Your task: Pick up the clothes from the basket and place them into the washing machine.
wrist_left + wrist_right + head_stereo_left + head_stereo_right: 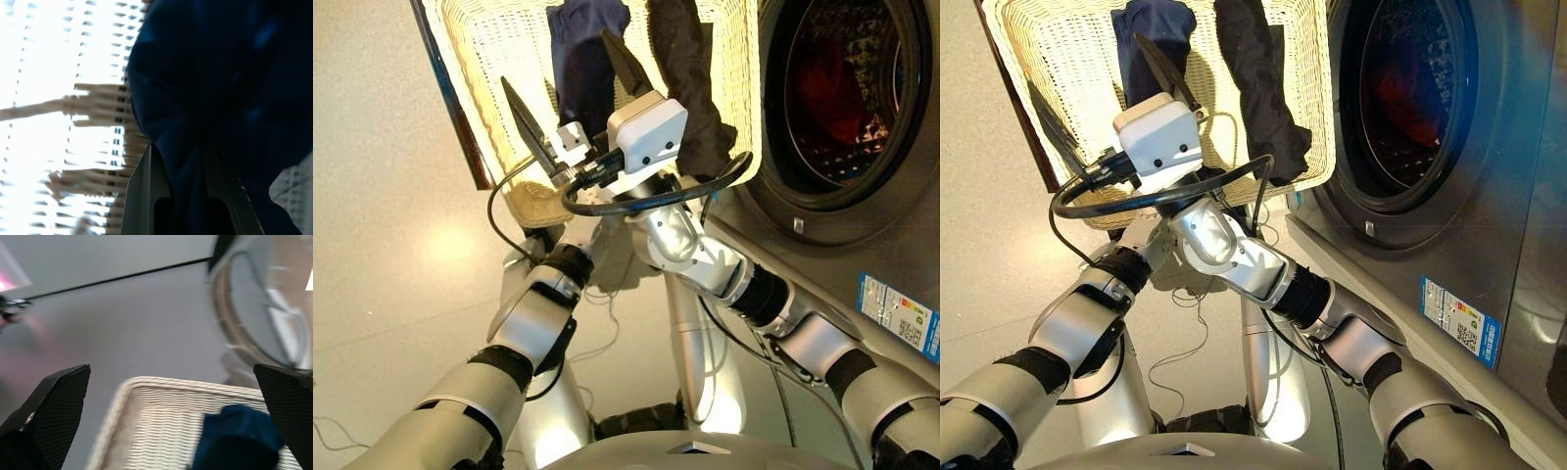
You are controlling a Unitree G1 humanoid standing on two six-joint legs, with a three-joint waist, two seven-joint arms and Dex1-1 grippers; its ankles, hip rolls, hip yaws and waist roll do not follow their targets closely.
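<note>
Now the right gripper [171, 416] is hovering with its fingers spread wide, the navy blue rolled garment [237, 438] lying between them in the cream-white woven wicker basket [504, 59]. Whether the left gripper's [188, 196] fingers are open, I cannot tell. A black garment [690, 78] is lying beside, and a coral-red one [827, 93] inside the dark grey washing machine [862, 211].

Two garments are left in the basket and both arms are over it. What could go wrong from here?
1. The right gripper, fingers wide open, crosses just above the left gripper at the navy garment; they may collide.
2. The black cable loop hangs between the arms and could snag.
3. The black garment reaches the basket rim and might slip off.
</note>
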